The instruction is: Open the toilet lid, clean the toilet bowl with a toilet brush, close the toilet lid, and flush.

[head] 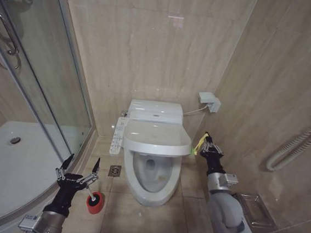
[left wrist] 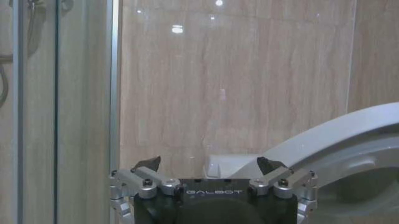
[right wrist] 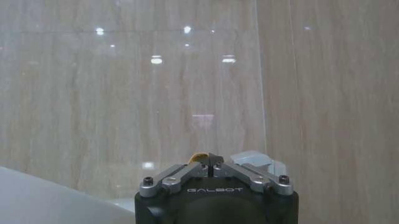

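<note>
toilet brush (head: pixel 89 200) in red holder cup (head: pixel 96 203), toilet lid (head: pixel 156 137) half-raised

The left hand (head: pixel 80 168) reaches forward low, its fingers (left wrist: pixel 148 164) spread wide apart. The right hand (head: pixel 208 145) stretches forward with its fingertips pinched together.

The left pincer (left wrist: pixel 209 164) hangs spread before the tiled wall (left wrist: pixel 231 79), beside the toilet lid (left wrist: pixel 349 128).
</note>
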